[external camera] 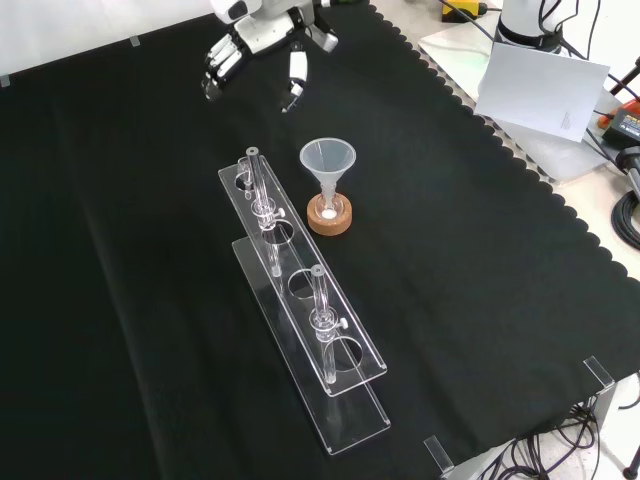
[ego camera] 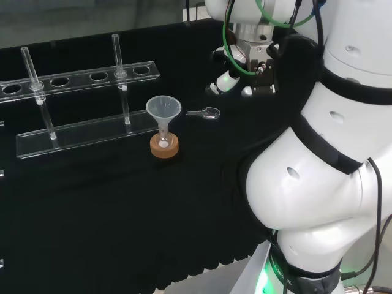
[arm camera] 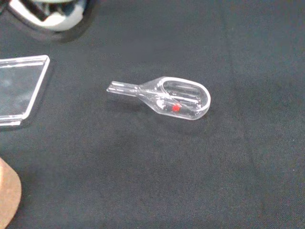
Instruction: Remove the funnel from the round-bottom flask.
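No writing can be read on any of the ware. The funnel stands upright with its stem down in the neck of the round-bottom flask, which sits on a cork ring; the flask's clear body is hard to make out inside the ring, and a white patch shows at its centre.

Taking the cork ring as landmark: in the front view the clear rack lies just left of it and runs toward the near edge of the cloth, with 2 glass tubes standing in it. In the head view a small clear scoop lies near the ring, to its upper right; the wrist view shows a red speck inside it.

The hand hangs above the cloth, well beyond the ring in the front view, fingers relaxed and spread, holding nothing. Its upper part is cut off by the view's edge.
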